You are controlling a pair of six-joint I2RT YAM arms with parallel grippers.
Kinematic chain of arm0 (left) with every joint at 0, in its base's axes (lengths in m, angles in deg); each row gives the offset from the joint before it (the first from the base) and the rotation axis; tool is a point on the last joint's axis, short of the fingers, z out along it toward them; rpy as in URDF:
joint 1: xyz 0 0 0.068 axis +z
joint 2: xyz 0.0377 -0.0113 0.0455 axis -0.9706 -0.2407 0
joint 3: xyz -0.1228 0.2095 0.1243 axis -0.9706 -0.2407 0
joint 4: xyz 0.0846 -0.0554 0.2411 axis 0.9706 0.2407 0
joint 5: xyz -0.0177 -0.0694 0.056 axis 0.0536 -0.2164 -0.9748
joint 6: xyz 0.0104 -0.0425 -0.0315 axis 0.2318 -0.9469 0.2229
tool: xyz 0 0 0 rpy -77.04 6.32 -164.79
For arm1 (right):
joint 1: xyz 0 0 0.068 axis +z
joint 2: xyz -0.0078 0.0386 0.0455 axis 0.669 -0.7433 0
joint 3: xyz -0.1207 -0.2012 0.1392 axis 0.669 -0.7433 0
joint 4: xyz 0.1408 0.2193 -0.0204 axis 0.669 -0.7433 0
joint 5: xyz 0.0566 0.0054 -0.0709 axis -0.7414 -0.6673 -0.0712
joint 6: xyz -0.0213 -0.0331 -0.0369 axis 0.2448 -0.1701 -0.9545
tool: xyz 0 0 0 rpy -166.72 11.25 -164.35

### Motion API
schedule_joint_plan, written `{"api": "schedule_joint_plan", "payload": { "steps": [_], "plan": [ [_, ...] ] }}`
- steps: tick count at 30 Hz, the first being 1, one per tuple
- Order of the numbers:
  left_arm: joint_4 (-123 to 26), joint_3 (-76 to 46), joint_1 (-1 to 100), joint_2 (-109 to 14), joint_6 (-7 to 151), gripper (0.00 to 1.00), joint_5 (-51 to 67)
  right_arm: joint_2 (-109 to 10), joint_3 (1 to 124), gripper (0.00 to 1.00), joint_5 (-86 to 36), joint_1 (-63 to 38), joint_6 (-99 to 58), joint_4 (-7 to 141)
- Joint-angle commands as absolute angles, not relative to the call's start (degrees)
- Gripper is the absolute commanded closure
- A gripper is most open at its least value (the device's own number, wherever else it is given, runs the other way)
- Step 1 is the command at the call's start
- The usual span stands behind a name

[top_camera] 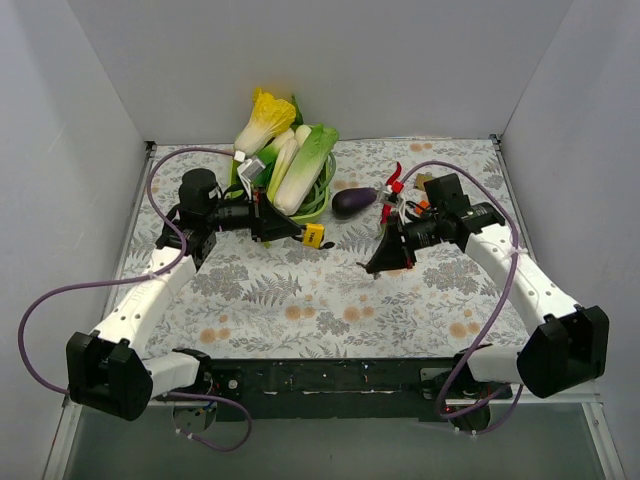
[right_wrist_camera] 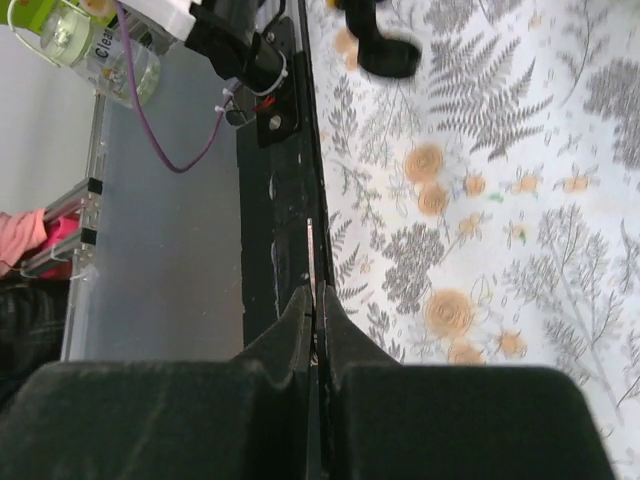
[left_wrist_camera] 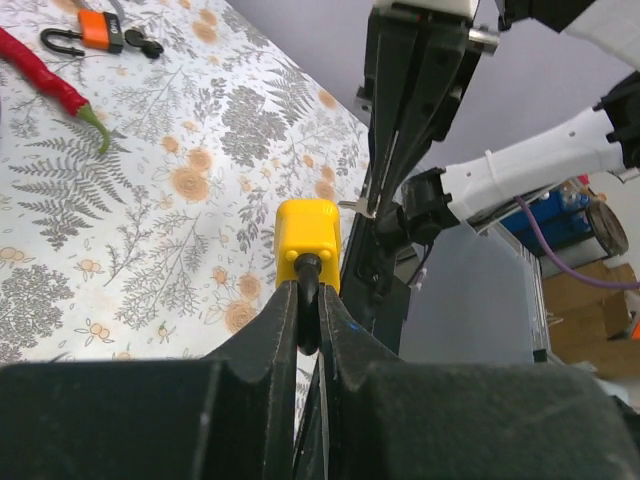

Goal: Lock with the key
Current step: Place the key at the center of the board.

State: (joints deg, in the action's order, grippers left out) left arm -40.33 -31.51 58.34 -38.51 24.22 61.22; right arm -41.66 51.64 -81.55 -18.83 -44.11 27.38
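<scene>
My left gripper (top_camera: 298, 232) is shut on the black shackle of a yellow padlock (top_camera: 314, 236) and holds it above the mat. In the left wrist view the padlock (left_wrist_camera: 307, 240) sticks out past my fingertips (left_wrist_camera: 280, 315). My right gripper (top_camera: 375, 263) is shut on a thin metal key, seen edge-on in the right wrist view (right_wrist_camera: 311, 255). In the left wrist view the right gripper (left_wrist_camera: 405, 110) hangs just right of the padlock, and the key tip (left_wrist_camera: 355, 207) is close to the padlock's side. I cannot tell whether they touch.
A green basket (top_camera: 322, 197) of leafy vegetables stands at the back, with an eggplant (top_camera: 352, 201) beside it. A red chili (top_camera: 393, 180) and an orange padlock (left_wrist_camera: 100, 28) lie behind the right arm. The table's black front edge (right_wrist_camera: 270, 220) lies below the key.
</scene>
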Motion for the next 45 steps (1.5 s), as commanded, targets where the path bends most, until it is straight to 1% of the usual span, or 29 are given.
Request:
{"api": "schedule_joint_plan", "payload": {
  "steps": [1, 2, 3, 5, 6, 8, 9, 11, 12, 16, 21, 24, 34, 35, 36, 38, 39, 40, 41, 42, 45],
  "plan": [
    [-45.82, -29.58, 59.73, -39.49, 22.46, 1.0, 62.86, -43.5, 49.08, 0.99, -84.72, -24.75, -56.03, 12.61],
    [-45.47, -29.15, 59.81, -39.93, 22.64, 1.0, 62.77, -44.12, 48.99, 0.99, -84.37, -27.11, -58.06, 10.32],
    [-44.95, -29.05, 59.9, -39.93, 23.16, 1.0, 62.77, -45.0, 49.16, 0.99, -82.98, -32.88, -60.69, 8.04],
    [-44.59, -29.49, 59.9, -39.67, 23.43, 1.0, 62.68, -48.77, 50.3, 0.99, -81.21, -39.32, -69.9, -0.39],
    [-44.94, -29.67, 59.9, -39.32, 23.17, 1.0, 62.42, -50.0, 51.52, 0.99, -78.94, -45.62, -70.9, -1.64],
    [-44.94, -30.11, 59.9, -39.32, 22.38, 1.0, 61.63, -53.08, 52.32, 0.99, -75.68, -50.84, -70.65, -1.83],
    [-44.86, -30.37, 59.9, -39.14, 22.47, 1.0, 61.54, -53.87, 52.5, 0.99, -72.8, -55.39, -70.38, -1.39],
    [-44.68, -30.64, 59.9, -39.05, 22.47, 1.0, 60.31, -55.37, 52.59, 0.99, -68.13, -58.41, -67.23, 3.5],
    [-44.68, -30.81, 59.9, -39.05, 22.64, 1.0, 60.13, -55.98, 52.59, 0.99, -62.45, -60.69, -65.74, 5.71],
    [-44.5, -30.72, 59.9, -39.14, 22.73, 1.0, 59.08, -57.92, 50.84, 0.99, -52.83, -65.1, -62.13, 16.43],
    [-42.93, -30.72, 59.9, -38.79, 23.7, 1.0, 58.02, -58.54, 46.09, 0.99, -43.34, -66.16, -58.35, 28.99],
    [-42.83, -31.6, 59.82, -38.26, 23.7, 1.0, 57.58, -60.2, 45.3, 0.99, -40.78, -66.25, -56.32, 32.26],
    [-42.39, -34.41, 59.81, -36.94, 23.26, 1.0, 56.44, -67.93, 46.52, 0.98, -39.02, -66.42, -54.21, 36.14],
    [-42.31, -34.42, 59.81, -36.94, 23.26, 1.0, 56.52, -68.29, 46.7, 0.95, -38.75, -66.42, -54.12, 36.23],
    [-42.22, -34.5, 59.73, -37.12, 23.17, 1.0, 56.61, -68.9, 46.88, 0.88, -38.67, -66.42, -54.04, 36.23],
    [-41.87, -34.5, 59.73, -37.21, 23.26, 1.0, 56.7, -69.17, 47.49, 0.79, -38.93, -66.42, -54.03, 35.36],
    [-41.69, -34.59, 59.73, -37.29, 23.34, 1.0, 56.79, -69.17, 47.67, 0.73, -39.1, -66.42, -54.12, 34.83],
    [-41.52, -34.59, 59.73, -37.38, 23.35, 1.0, 56.88, -68.74, 47.84, 0.6, -39.36, -66.42, -54.47, 34.47],
    [-41.25, -34.59, 59.64, -37.47, 23.17, 1.0, 57.05, -68.3, 48.28, 0.55, -39.8, -66.42, -54.82, 33.95],
    [-41.16, -34.5, 59.55, -37.47, 23.0, 1.0, 57.23, -66.99, 48.55, 0.45, -40.07, -66.42, -56.04, 32.9],
    [-40.81, -34.07, 59.29, -37.38, 21.59, 1.0, 58.37, -63.22, 50.65, 0.31, -42.88, -66.42, -59.73, 29.65]
  ]
}}
